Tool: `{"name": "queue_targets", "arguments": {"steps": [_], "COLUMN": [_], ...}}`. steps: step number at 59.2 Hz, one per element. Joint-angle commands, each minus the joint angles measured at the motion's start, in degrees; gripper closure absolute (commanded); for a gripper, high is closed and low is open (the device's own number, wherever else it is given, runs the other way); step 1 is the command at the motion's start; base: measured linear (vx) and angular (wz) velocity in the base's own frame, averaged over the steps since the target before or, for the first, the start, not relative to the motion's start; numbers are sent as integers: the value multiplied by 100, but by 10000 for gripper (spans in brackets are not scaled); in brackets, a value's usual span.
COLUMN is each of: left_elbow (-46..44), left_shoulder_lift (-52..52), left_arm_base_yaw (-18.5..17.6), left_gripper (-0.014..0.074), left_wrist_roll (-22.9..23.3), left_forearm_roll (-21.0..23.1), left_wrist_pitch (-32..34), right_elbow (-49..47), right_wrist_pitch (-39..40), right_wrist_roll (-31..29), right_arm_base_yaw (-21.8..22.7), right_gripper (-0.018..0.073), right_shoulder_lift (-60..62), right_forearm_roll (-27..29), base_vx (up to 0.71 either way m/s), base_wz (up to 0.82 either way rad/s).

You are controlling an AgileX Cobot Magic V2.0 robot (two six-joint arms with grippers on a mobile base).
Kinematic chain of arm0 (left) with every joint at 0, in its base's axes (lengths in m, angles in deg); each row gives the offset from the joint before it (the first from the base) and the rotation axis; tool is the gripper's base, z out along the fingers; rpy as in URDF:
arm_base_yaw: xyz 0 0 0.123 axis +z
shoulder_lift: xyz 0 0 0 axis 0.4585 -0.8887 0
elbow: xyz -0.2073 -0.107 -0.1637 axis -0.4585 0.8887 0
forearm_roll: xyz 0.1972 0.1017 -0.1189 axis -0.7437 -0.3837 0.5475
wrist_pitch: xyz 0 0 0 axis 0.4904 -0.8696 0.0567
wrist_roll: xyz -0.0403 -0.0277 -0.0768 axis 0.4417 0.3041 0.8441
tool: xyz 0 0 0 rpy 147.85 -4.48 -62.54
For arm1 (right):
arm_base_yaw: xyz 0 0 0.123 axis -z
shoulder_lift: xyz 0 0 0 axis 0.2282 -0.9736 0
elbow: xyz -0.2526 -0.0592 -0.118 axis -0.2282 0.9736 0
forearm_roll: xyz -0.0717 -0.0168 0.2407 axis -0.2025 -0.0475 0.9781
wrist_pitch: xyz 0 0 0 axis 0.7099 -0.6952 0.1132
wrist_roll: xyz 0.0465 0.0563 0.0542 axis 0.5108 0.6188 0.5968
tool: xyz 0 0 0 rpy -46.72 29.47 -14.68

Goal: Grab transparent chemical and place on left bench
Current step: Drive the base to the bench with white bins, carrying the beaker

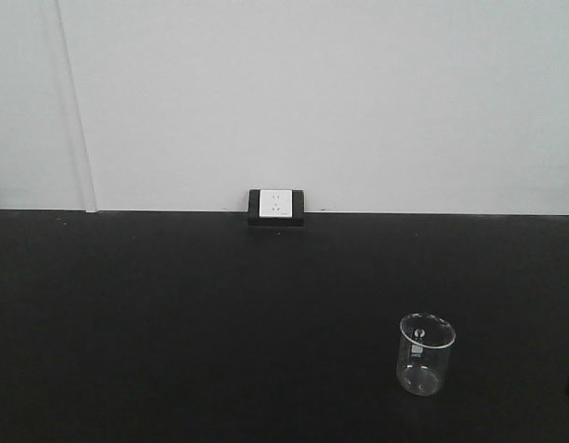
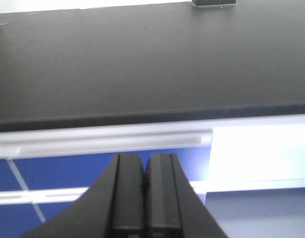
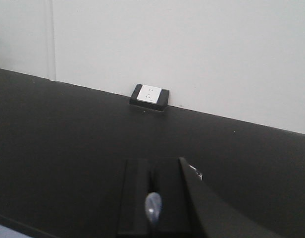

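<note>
In the right wrist view my right gripper (image 3: 152,171) is shut and empty. A glint of clear glass (image 3: 194,171) shows just right of the right finger. This is the transparent chemical, and the rest of the vessel is hidden under the gripper. The gripper hovers over a black worktop (image 3: 68,148). My left gripper (image 2: 144,161) is shut and empty, in front of the worktop's front edge (image 2: 142,121). The left bench with white bins is out of view.
This worktop (image 1: 174,323) carries a white wall socket (image 1: 276,205) at the back, against a white wall. A clear beaker with no pipette (image 1: 425,354) stands at the front right. Blue cabinet fronts (image 2: 58,171) lie below the edge.
</note>
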State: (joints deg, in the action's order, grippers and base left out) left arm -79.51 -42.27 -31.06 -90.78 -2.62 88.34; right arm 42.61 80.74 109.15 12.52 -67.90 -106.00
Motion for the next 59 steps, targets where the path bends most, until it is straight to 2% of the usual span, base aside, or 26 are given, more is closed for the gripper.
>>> {"name": "queue_targets", "arguments": {"steps": [1, 24, 59], "left_elbow": [93, 93, 93], "left_shoulder_lift": [110, 110, 110], "left_arm_base_yaw": [-10, -10, -10], "left_gripper": [600, 600, 600], "left_wrist_roll": [45, 45, 45], "left_forearm_roll": [4, 4, 4], "left_wrist_pitch": [449, 449, 449], "right_elbow": [-163, -163, -163], "right_wrist_pitch": [113, 113, 120], "right_wrist_roll": [15, 15, 15], "right_arm_base_yaw": [19, 19, 19], "right_gripper": [562, 562, 562], "right_shoulder_lift": [1, 1, 1], "right_forearm_roll": [86, 86, 86], "base_vx": [-33, -34, -32], "base_wz": [12, 26, 52]}}
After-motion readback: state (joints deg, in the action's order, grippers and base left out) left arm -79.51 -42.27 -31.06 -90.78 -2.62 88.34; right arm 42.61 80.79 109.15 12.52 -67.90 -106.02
